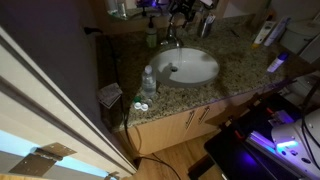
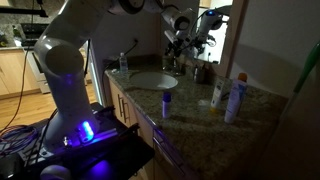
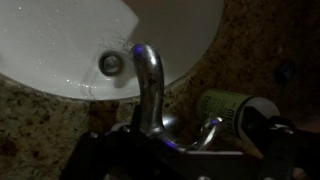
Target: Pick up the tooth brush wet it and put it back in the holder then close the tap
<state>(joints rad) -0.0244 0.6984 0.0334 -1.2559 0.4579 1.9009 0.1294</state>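
Bathroom vanity, speckled granite worktop [image 1: 235, 80], dim light.

- Basin [image 1: 195, 68]: white oval, sunk into the worktop. The wrist view shows its drain [image 3: 112, 63] near the bowl's low point.
- Tap [image 1: 172, 42]: small shiny metal faucet at the back rim of the basin, its short curved spout reaching over the bowl. In the wrist view the spout [image 3: 148, 68] rises up the middle of the frame towards the drain.
- Hand [image 2: 181, 40]: hangs on the white arm [image 2: 65, 60] above the rear of the basin, just over the tap. The wrist view shows its dark frame along the bottom edge with the tap's base between the two sides. Jaws spread as wide as they go; nothing seen gripped. Contact with the tap cannot be judged from these angles.
- Soap bottle [image 1: 152, 38]: green-tinted, upright, just beside the tap at the back of the worktop.
- Water bottle [image 1: 148, 82]: clear plastic, upright near the front edge, beside the basin.
- Several upright bottles [image 2: 235, 97] stand on the worktop stretch well apart from the basin.
- Holder and toothbrush: a metal cup with brushes standing in it, right of the tap at the back wall.
- Blue-lit arm base [image 2: 82, 130] stands beside the wooden cabinet front.
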